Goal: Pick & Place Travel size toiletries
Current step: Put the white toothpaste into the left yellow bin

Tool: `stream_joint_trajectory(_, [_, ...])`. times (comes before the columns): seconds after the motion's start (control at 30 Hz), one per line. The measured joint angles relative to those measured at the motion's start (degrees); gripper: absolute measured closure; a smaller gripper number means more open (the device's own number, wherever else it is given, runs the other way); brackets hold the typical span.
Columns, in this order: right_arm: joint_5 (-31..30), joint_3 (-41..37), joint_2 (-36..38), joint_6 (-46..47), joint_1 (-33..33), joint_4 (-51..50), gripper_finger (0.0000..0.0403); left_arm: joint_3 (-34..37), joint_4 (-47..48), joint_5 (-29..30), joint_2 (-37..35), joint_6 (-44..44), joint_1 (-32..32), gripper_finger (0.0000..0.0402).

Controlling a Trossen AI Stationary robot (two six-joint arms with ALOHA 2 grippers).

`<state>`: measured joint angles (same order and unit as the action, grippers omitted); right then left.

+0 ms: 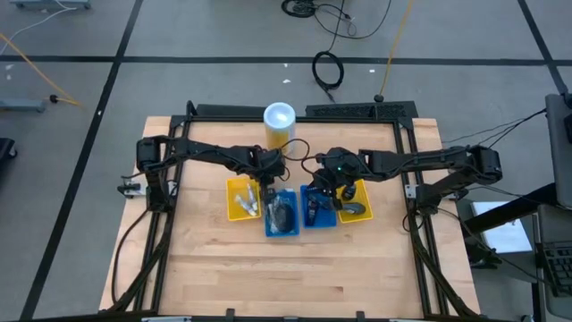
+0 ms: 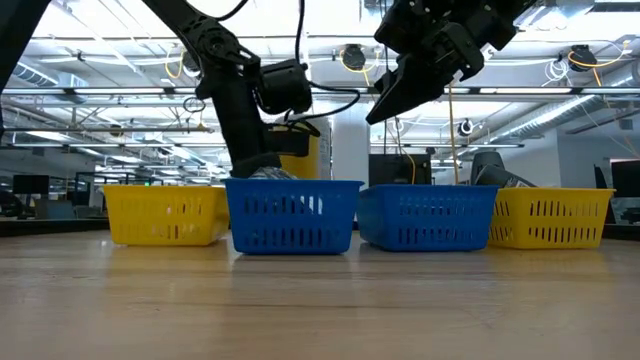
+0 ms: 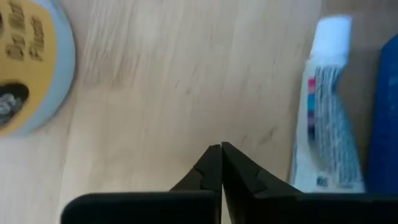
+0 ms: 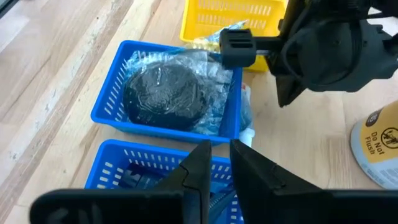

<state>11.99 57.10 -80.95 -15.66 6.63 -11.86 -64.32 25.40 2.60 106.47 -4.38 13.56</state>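
Observation:
A white tube [image 3: 326, 112] with coloured marks lies flat on the bare wood beside a blue tray's wall [image 3: 382, 118]. My left gripper [image 3: 221, 149] is shut and has nothing in it, pointing steeply down at the table just beside the tube; it shows in the high view [image 1: 266, 190] behind the left blue tray. A round black disc in clear wrap [image 4: 165, 93] lies in that tray [image 4: 106, 112]. My right gripper [image 4: 216, 149] hangs above the second blue tray [image 4: 124, 171], a narrow gap between its fingers, nothing in it.
Four trays stand in a row: yellow [image 1: 239, 199], blue [image 1: 281, 216], blue [image 1: 317, 210], yellow [image 1: 356, 201]. A tall yellow canister with a white lid [image 1: 279, 123] stands behind them. Bare wood stretches toward the table's near edge [image 1: 286, 277].

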Motion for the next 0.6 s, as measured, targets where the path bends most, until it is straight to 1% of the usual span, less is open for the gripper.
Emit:
stream_joint_trajectory(0.33, [0.00, 0.00, 0.00, -0.02, 0.00, -0.57, 0.0352, -3.18, 2.11, 0.51, -1.35, -0.08, -0.11, 0.0401])
stream_joint_trajectory(0.43, [0.00, 0.00, 0.00, -0.02, 0.00, -0.54, 0.0351, -3.31, 2.15, -1.84, -2.10, -0.71, -0.07, 0.0400])
stream_joint_trajectory(0.6, [0.02, -0.03, 0.00, -0.02, 0.04, -0.87, 0.0353, -3.29, 3.50, -5.16, -2.54, -1.52, -0.10, 0.0387])
